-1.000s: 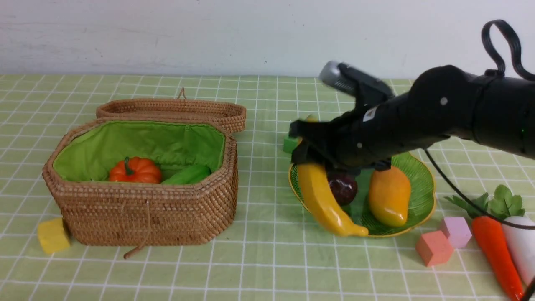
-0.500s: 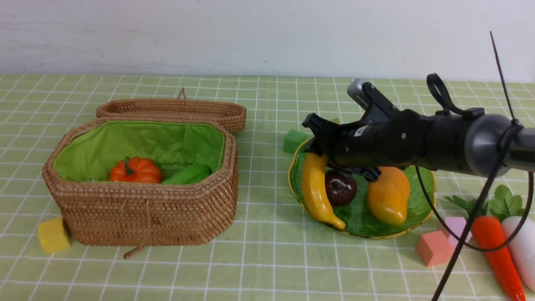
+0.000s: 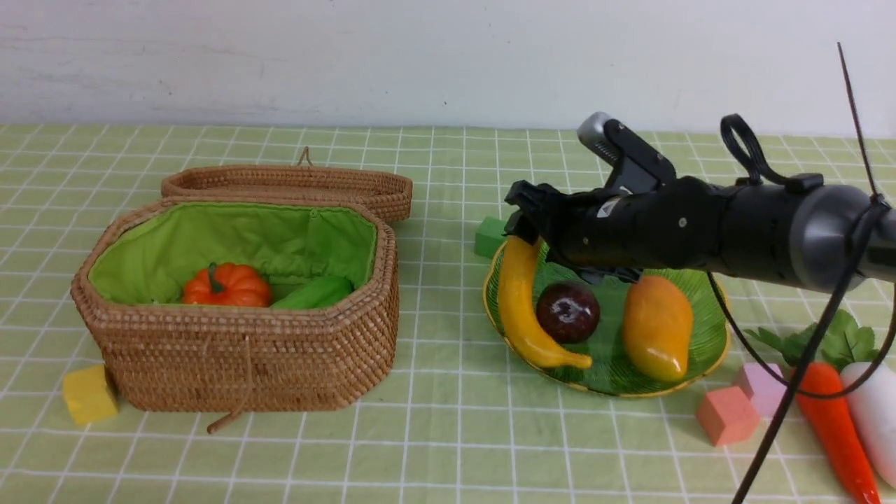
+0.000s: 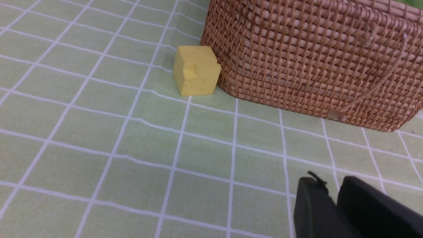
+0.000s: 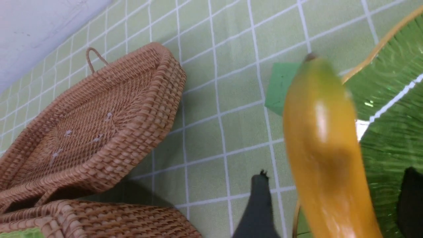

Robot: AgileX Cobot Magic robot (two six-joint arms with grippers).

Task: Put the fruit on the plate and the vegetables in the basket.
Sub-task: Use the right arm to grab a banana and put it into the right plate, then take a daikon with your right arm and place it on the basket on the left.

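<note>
The banana point(image 3: 528, 315), the dark purple plum point(image 3: 568, 312) and the mango point(image 3: 656, 327) lie on the green plate point(image 3: 703, 315). My right gripper point(image 3: 521, 210) is open over the banana's far end. In the right wrist view its fingers stand apart on either side of the banana point(image 5: 324, 142), with gaps. The basket point(image 3: 245, 357) holds the pumpkin point(image 3: 226, 285) and the cucumber piece point(image 3: 313, 292). The carrot point(image 3: 829, 413) and radish point(image 3: 875, 413) lie at the front right. My left gripper point(image 4: 330, 185) is slightly open and empty, low over the cloth near the basket point(image 4: 314, 59).
The woven lid point(image 3: 287, 183) leans behind the basket. A green cube point(image 3: 490, 236) sits just behind the plate. A yellow cube point(image 3: 89, 394) touches the basket's front left corner. An orange cube point(image 3: 728, 415) and a pink cube point(image 3: 759, 385) lie between the plate and the carrot.
The right arm swung lower and farther back. The banana went from hanging over the plate's near rim to lying inside it. The right jaws opened off it.
</note>
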